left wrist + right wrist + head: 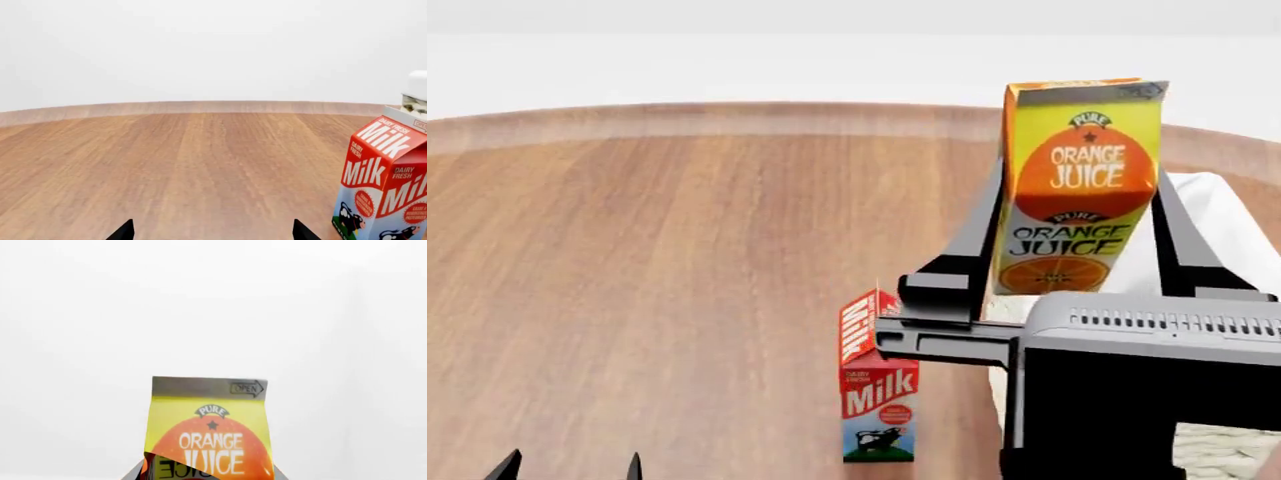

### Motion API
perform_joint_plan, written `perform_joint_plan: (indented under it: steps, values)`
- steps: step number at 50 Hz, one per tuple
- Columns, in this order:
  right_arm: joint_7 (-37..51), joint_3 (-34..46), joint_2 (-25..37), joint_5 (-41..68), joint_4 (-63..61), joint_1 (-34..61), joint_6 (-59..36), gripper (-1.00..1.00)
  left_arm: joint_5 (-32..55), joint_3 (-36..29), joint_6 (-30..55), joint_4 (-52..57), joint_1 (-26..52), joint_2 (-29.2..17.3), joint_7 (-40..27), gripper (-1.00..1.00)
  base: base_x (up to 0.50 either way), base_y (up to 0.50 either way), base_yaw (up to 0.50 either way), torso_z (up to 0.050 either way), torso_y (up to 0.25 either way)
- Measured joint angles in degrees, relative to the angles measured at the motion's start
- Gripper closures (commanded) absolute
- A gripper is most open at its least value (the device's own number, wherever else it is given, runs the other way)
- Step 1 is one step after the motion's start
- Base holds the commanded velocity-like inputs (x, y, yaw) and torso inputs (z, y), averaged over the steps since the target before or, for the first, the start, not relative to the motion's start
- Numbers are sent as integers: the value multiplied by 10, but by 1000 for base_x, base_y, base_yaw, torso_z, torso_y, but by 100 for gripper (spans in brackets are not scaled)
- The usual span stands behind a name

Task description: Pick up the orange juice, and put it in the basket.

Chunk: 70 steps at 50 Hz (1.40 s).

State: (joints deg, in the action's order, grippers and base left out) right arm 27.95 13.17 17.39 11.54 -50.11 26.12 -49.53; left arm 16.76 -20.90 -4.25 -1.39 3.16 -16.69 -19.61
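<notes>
The orange juice is a tall yellow-orange carton, held upright in the air between the two dark fingers of my right gripper. In the right wrist view the carton fills the lower middle, and the right gripper is shut on its sides. The basket shows only in part behind and to the right of the carton, with white cloth over its rim and cream wicker low at the right. My left gripper is open and empty low at the front left, also in the left wrist view.
A red-and-white Milk carton stands upright on the wooden table, just left of my right arm. It also shows in the left wrist view, right of the left gripper. The table's far edge curves along the back.
</notes>
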Motion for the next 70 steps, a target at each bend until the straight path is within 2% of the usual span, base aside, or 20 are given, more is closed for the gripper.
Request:
perform_joint_plan:
  steps: [20,36,70]
  values:
    - [1,-44,0,-1,111,17,58,100,2,-3,-1,0,1,-2,-2,-100,0,0,0,0,1]
    - [4,-47,-3,-12,211,36,103,100,4,-5,-2,-1,1,-4,-4,-100,0,0,0,1,1]
    - [3,-47,-40,3,437,125,115,100,7,-10,-4,-1,3,-7,-8,-100,0,0,0,0,1]
